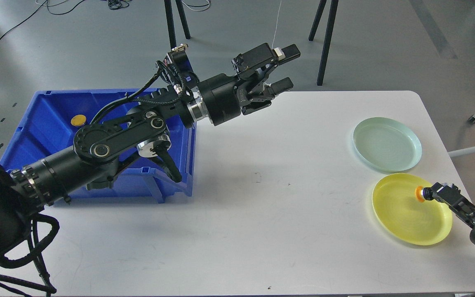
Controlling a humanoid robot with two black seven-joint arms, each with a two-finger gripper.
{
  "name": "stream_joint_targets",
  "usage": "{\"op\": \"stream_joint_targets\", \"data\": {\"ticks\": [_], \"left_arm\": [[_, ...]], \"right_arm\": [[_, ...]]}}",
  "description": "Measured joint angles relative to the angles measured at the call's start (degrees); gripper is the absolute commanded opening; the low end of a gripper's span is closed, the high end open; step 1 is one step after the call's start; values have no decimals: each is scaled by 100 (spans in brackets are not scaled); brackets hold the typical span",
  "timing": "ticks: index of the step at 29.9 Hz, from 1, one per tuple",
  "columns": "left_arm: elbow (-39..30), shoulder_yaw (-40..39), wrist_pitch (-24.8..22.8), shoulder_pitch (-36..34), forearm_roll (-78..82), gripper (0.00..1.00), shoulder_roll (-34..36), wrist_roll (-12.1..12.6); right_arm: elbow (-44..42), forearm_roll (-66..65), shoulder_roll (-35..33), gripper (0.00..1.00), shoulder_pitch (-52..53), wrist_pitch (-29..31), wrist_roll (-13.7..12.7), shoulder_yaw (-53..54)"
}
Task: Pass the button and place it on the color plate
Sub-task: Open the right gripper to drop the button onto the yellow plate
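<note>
My right gripper (428, 193) comes in from the lower right and is shut on an orange button (419, 194). It holds the button over the right part of the yellow plate (402, 214). A pale green plate (387, 143) lies just behind the yellow one. My left gripper (283, 69) is open and empty, raised above the table's back edge, right of the blue bin (52, 123). A second yellow-orange button (78, 120) lies inside the bin at its back left.
The white table (262, 214) carries the bin at the left and the two plates at the right. My left arm stretches across the bin. Black stand legs (324, 41) rise from the floor behind the table.
</note>
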Motion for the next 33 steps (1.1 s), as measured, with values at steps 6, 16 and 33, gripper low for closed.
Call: {"op": "stream_joint_targets", "data": {"ticks": [6, 16, 33], "left_arm": [[0, 0, 0, 0, 0, 99, 2, 0], [0, 0, 0, 0, 0, 99, 5, 0], [-918, -292, 126, 140, -20, 99, 1396, 0]], "right_arm": [[2, 1, 7, 49, -21, 1, 7, -20], [17, 8, 15, 65, -9, -12, 10, -171], [193, 1157, 1412, 99, 1657, 51, 29, 879]]}}
